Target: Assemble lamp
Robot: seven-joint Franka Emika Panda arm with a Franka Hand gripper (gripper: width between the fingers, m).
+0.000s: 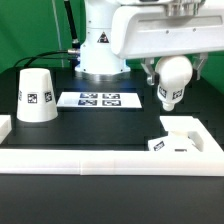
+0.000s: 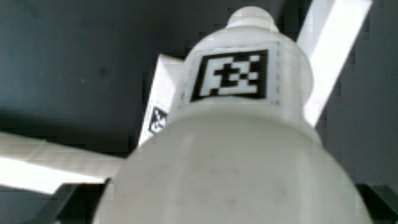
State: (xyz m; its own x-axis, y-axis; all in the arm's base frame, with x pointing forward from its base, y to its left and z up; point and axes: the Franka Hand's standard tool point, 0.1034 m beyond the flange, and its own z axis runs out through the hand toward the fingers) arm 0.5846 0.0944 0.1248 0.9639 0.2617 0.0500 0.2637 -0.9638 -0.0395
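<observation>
the gripper [image 1: 172,70] hangs in the upper right of the exterior view, under the white arm [image 1: 130,30]. its dark fingers [image 1: 149,72] are closed partway around the bulb [image 1: 170,92], one on each side of the round head. the bulb is held clear of the black table [image 1: 110,128], its stem pointing down and slightly toward the exterior view's left, with a square tag facing the camera. in the wrist view the bulb [image 2: 231,130] fills most of the frame, wide end nearest the lens, the narrower stem running away from it and showing one tag clearly; the fingers themselves are not clear there. the shade [image 1: 35,95] stands upright at the exterior view's left, wide end down, well apart from the bulb. the marker board [image 1: 98,99] lies flat between the shade and the bulb, near the arm's foot. the base [image 1: 185,135] sits low at the exterior view's right, below the bulb in the frame and not touching it, close against a white rail [image 1: 90,160] that runs along the front of the table.
</observation>
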